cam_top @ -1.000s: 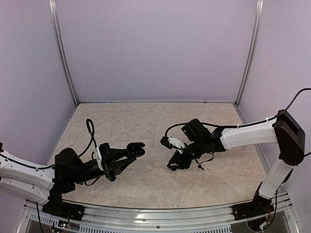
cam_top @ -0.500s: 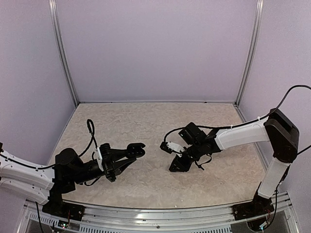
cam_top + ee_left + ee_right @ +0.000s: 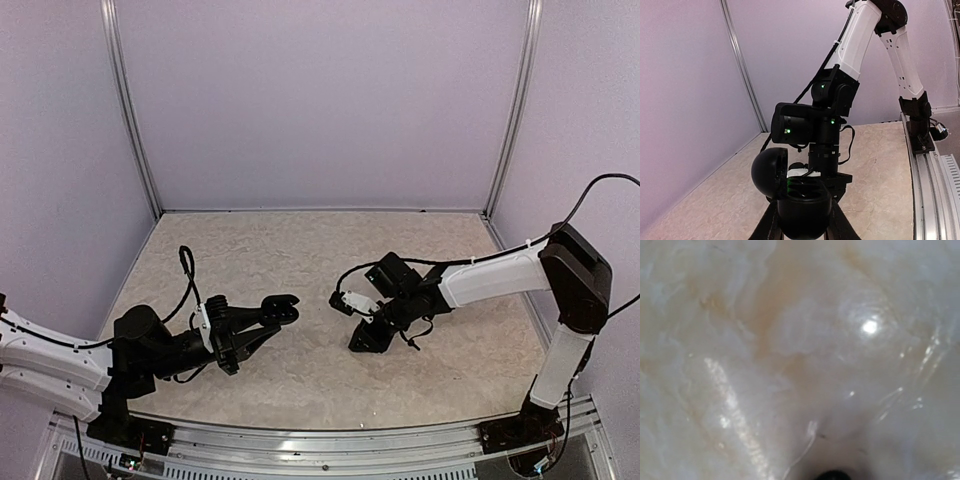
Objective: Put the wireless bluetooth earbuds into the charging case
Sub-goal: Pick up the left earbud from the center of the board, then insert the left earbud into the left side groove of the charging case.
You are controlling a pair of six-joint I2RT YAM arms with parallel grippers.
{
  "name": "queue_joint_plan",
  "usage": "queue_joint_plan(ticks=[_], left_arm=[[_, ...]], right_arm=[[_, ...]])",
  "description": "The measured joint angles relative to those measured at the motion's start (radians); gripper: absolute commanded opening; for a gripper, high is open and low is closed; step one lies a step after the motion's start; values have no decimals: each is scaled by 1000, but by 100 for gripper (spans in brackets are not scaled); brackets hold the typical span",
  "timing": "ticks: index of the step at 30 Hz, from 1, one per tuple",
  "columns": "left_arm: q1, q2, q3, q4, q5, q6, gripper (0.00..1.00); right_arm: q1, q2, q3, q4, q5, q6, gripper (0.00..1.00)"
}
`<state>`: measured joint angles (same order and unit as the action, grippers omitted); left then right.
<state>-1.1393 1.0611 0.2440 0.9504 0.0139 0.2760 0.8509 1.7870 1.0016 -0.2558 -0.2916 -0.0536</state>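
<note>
My left gripper [image 3: 278,312] is shut on the charging case [image 3: 804,210], a glossy black rounded case held above the table with its lid [image 3: 769,172] swung open to the left and its two wells showing. In the top view the case [image 3: 284,306] sits at the fingertips. My right gripper [image 3: 367,338] points down at a slant at the table, right of the case. Its wrist view shows only the marbled table top very close and a small black rounded thing [image 3: 835,475] at the bottom edge, perhaps an earbud. Its fingers are not visible there. A tiny black speck [image 3: 412,344] lies just right of the right gripper.
The beige marbled table [image 3: 300,250] is walled by pale lilac panels at the back and sides. A metal rail [image 3: 320,450] runs along the near edge. The right arm's cable [image 3: 350,268] loops above its wrist.
The right gripper has shifted slightly and drawn its wrist in, standing more compactly over the table. The left arm and the case have not moved.
</note>
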Motion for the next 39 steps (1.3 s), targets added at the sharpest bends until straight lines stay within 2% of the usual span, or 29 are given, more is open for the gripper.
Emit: queue_joint_plan(ticks=[4,9,16,25,31,35,39], left_arm=[[0,1,0,0,0,0,4],[0,4,0,0,0,0,4],[0,10,3,0,0,1,4],[0,10,3,0,5,2,4],[2,3,3,-1,21,1,4],[5,-5,3,-2,40,1,3],[6,-10,3,-3,64,4,3]], right_arm=[[0,3,2,0,17,-6,26],[0,3,2,1,42,-11,21],[0,3,4,3,83,-13,1],[0,-26,11,-27,124,-16,0],[0,-184,11,-42,106,-37,0],[10,-346,16,-40,26,-66,0],[71,-482,42,-41,-45,-113,0]])
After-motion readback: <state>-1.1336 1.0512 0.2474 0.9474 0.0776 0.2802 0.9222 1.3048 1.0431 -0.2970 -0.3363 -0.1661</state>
